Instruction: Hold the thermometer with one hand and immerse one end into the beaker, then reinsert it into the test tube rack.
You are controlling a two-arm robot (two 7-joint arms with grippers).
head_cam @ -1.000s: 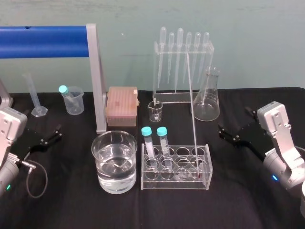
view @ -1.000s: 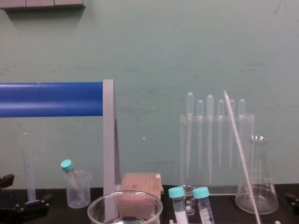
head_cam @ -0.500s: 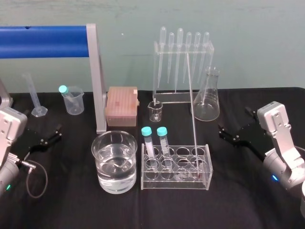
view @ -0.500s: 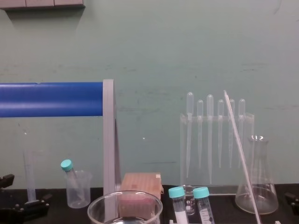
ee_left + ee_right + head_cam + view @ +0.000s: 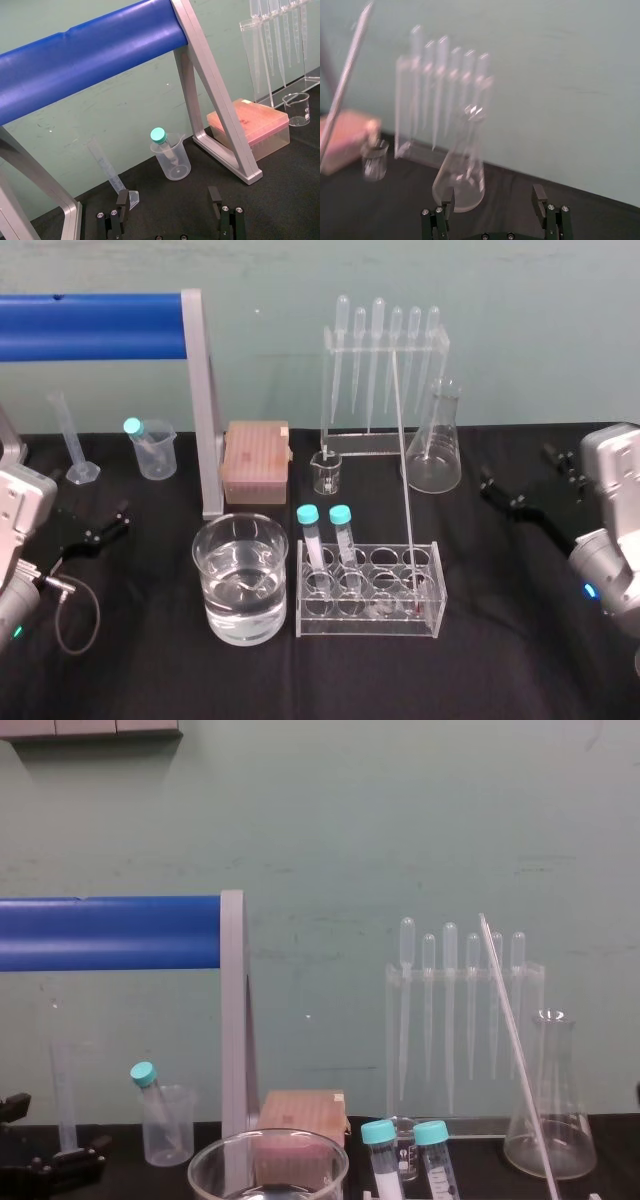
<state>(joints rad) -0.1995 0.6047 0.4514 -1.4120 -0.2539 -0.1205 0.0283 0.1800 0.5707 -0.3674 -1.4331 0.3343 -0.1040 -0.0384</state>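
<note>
Right claw [image 5: 516, 467] back — perhaps cloth [image 5: 150, 665], green wall [image 5: 530, 320]

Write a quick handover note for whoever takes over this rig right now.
Left tool: open, empty, low at the robot's left.
Right tool: open, empty, out at the robot's right.
Long thin whitish glass thermometer: leaning in the clear acrylic test tube rack, toward its right end, touched by neither tool.
Large clear glass beaker: holds clear liquid, just left of the rack.
Done: nothing visible.
Left, apparently: grasp the thermometer, dip one end in the beaker, return it to the rack.
</note>
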